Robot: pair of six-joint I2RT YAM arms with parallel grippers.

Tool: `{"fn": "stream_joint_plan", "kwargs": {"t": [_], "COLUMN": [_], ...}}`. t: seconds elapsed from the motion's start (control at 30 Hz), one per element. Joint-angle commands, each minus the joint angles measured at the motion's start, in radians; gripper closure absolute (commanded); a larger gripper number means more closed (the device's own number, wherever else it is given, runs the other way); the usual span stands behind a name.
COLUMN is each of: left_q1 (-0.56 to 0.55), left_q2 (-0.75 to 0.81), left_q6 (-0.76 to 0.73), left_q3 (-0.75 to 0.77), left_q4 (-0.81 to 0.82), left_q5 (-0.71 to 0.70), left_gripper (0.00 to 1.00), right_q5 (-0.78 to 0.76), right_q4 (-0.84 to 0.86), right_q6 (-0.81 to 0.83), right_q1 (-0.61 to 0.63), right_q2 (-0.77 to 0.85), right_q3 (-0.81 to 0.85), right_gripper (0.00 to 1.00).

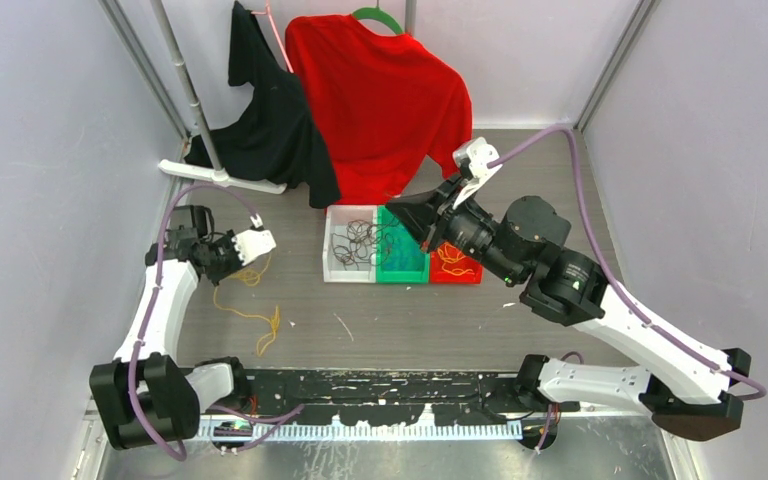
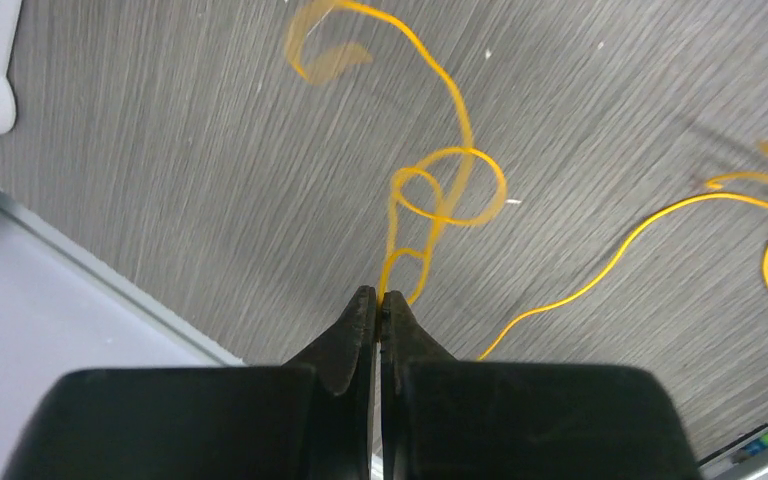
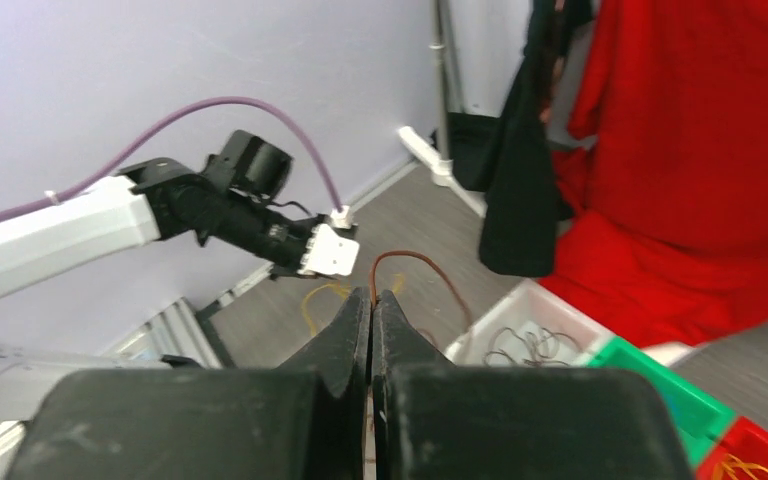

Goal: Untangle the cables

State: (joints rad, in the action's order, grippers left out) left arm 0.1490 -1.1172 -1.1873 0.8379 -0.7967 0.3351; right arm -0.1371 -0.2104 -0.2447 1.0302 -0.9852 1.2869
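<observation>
Grey wood-grain table [image 1: 410, 320] inside a pale-walled cell, with a red shirt [image 1: 380, 100] and a black garment [image 1: 260, 120] hanging at the back. From the overhead cam, my left gripper [image 1: 252, 256] is low over the left side of the table. The orange-yellow cable [image 1: 245, 305] trails from it toward the near edge. My right gripper [image 1: 398, 212] sits up over the white tray [image 1: 328, 245] and green tray [image 1: 405, 272], with a red tray [image 1: 457, 275] next to those.

Left wrist cam: the fingers [image 2: 355, 330] are squeezed fully together, pinching the orange-yellow cable [image 2: 450, 185] right at the tips. It goes up into a small knotted loop just past them, and a second orange strand [image 2: 600, 270] curves away on the right.

Right wrist cam: right gripper [image 3: 371, 298] is clamped tight too, jaws touching. A dark brown cable [image 3: 415, 260] arches out from between the tips and drops toward the white tray [image 3: 560, 305]. That tray has a brown tangle [image 3: 520, 345] lying in it. Can't quite tell if the arch joins the tangle.
</observation>
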Motion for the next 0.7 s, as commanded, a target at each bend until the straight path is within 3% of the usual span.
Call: {"fn": "stream_joint_plan", "kwargs": {"t": [0.0,0.1,0.4,0.67], "left_q1": [0.014,0.022,0.023,0.023], "left_q2": [-0.003,-0.004,-0.019,0.017], "left_q6": [-0.051,-0.035,0.078,0.219], "left_q3": [0.003,0.043,0.311,0.537], "left_q4": [0.105,0.042,-0.28,-0.358], "left_q5": [-0.082,-0.011,0.28,0.464], "left_gripper": [1.0,1.0,1.0,1.0], "right_q5": [-0.124,-0.126,-0.083,-0.047], "right_q4": [-0.05,-0.047,-0.034,0.014], "right_q6": [0.087,0.093,0.092,0.085], "right_q1": [-0.012,-0.022,-0.069,-0.157], "right_q2": [0.036,0.035,-0.201,-0.447], "right_q3": [0.057,0.054,0.091,0.146], "right_gripper": [0.99,0.99,0.99,0.99]}}
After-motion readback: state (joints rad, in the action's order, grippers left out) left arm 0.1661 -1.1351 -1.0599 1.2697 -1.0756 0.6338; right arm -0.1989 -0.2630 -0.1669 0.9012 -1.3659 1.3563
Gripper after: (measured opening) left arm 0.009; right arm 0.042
